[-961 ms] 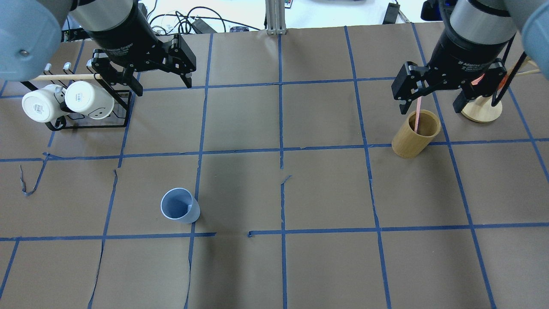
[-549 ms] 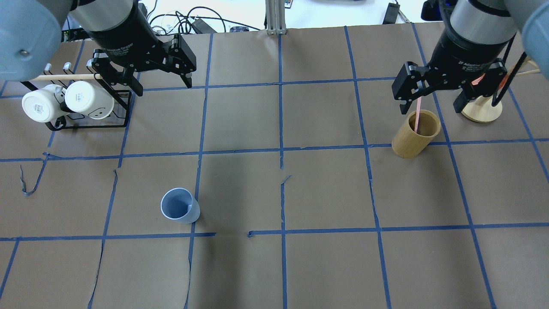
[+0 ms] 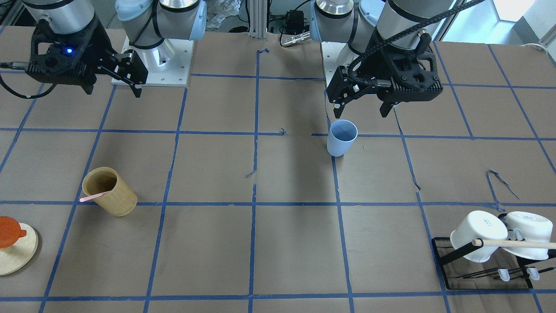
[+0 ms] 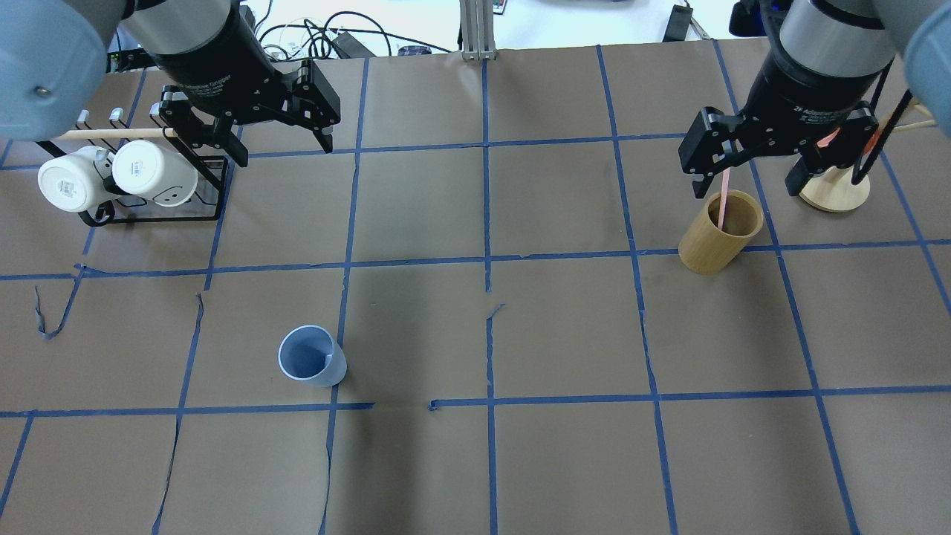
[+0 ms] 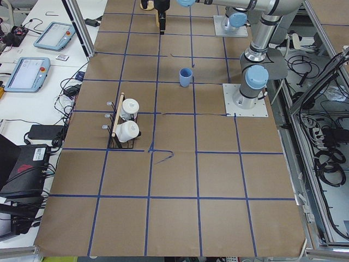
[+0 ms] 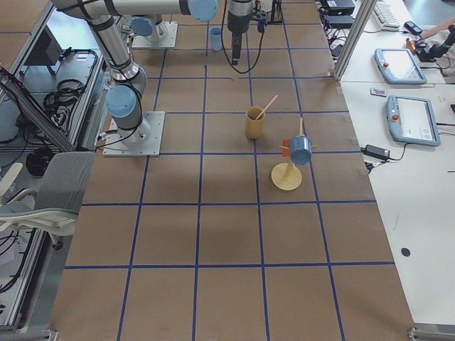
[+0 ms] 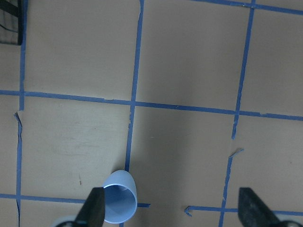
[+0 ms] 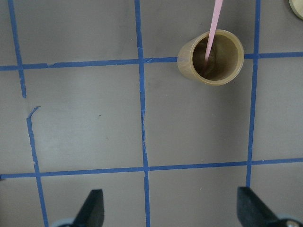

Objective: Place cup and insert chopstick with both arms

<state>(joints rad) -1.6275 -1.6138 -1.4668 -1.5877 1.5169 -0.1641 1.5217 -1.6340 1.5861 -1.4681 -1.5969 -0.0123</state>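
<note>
The light blue cup (image 4: 312,355) stands upright and empty on the brown table, left of centre; it also shows in the front view (image 3: 342,138) and at the bottom of the left wrist view (image 7: 119,197). The pale pink chopstick (image 4: 722,200) leans inside the tan bamboo cylinder (image 4: 717,245), as the right wrist view (image 8: 214,23) also shows. My left gripper (image 4: 282,145) is open and empty, high above the table and almost over the cup. My right gripper (image 4: 745,184) is open and empty, high above the bamboo cylinder.
A black rack with two white mugs (image 4: 148,174) and a long wooden rod (image 4: 111,134) stands at the far left. A round wooden stand (image 4: 833,193) stands at the far right, beside the cylinder. Blue tape lines grid the table.
</note>
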